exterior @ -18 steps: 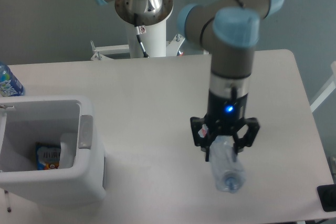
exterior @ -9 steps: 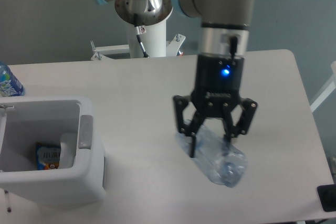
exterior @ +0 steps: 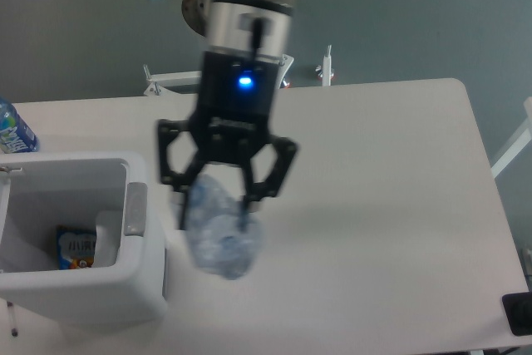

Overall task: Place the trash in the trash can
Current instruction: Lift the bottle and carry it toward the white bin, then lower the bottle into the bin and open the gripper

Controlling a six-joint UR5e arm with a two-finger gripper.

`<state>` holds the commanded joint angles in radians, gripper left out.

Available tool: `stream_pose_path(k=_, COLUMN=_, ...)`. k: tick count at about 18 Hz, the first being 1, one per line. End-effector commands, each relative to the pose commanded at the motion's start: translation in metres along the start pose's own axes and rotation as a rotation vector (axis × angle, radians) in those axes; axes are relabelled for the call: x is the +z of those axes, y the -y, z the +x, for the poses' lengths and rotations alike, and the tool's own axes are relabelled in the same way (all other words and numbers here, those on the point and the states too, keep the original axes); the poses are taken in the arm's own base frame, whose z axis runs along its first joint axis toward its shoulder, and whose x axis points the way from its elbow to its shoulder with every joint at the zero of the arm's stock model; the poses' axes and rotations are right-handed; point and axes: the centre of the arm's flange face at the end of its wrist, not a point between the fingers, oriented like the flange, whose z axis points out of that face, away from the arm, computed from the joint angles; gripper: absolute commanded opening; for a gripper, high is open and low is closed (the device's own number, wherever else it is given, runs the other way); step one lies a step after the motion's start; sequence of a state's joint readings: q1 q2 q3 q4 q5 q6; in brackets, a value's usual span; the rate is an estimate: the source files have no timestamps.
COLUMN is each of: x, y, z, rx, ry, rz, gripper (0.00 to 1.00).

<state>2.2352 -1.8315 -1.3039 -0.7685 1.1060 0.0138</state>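
In the fixed camera view the gripper hangs above the worktop, its fingers grasping a clear plastic bottle just right of the white trash can

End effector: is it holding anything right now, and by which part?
Yes: the end effector grips the clear bottle by its upper end, the rest hanging below.

I see my arm reaching in from twelve o'clock, wrist tilted well away from straight down, blue status light lit on its housing. My gripper hangs above the table left of centre, black fingers angled inward and clamped on the clear bottle.
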Motion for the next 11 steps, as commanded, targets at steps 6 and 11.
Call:
stream_pose_path(k=6, x=0.042, y=-0.038, z=0.052, rx=0.036, ry=-0.072, rz=-0.093, gripper=0.63)
stream_pose_path(k=11, x=0.059, y=-0.050, z=0.064, rx=0.053, ry=-0.090, rz=-0.125, gripper=0.73)
